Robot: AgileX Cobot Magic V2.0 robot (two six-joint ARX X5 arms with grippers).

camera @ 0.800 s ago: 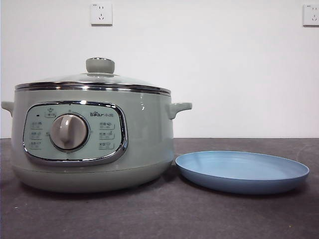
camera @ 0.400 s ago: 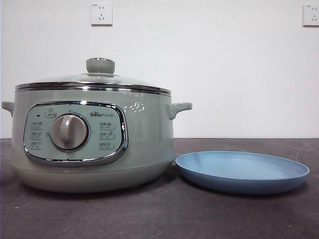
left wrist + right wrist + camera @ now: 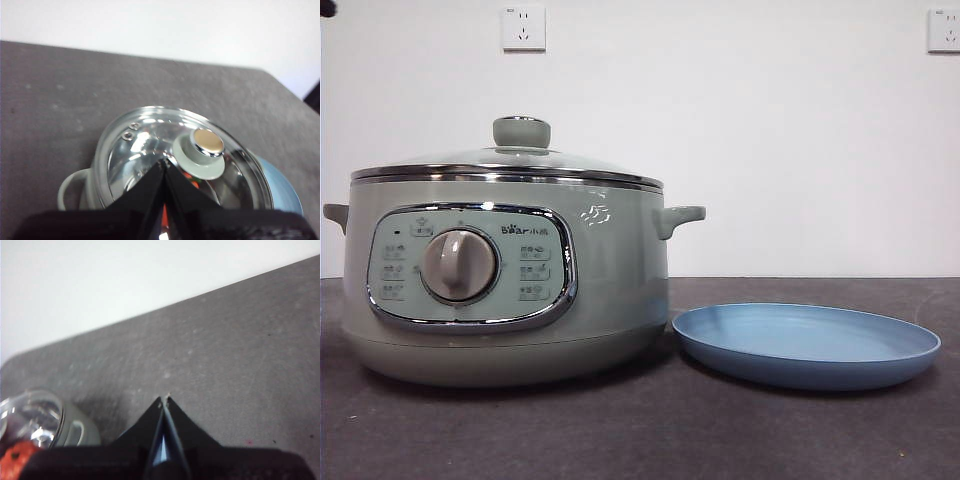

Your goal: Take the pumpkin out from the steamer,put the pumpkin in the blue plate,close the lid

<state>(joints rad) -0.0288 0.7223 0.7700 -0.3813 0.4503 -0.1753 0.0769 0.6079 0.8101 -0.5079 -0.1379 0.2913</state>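
Observation:
The sage-green steamer point(image 3: 500, 280) stands on the left of the table, with the glass lid point(image 3: 510, 160) and its green knob point(image 3: 521, 131) closed on it. The blue plate point(image 3: 807, 345) lies empty to its right. The pumpkin shows only as orange patches through the glass, in the left wrist view point(image 3: 189, 176) and the right wrist view point(image 3: 15, 460). My left gripper point(image 3: 164, 162) is shut and empty, held up in front of the steamer and to its left. My right gripper point(image 3: 164, 400) is shut and empty, above the table beside the steamer point(image 3: 75, 432).
A black arm tip point(image 3: 325, 7) shows at the top left corner of the front view. Two wall sockets point(image 3: 523, 27) sit high on the white wall. The dark grey table point(image 3: 640, 430) stretches in front of the steamer and the plate.
A black arm tip has come into the top left corner of the front view. A small bright reflection has appeared on the steamer's side. The steamer, lid and plate have not moved.

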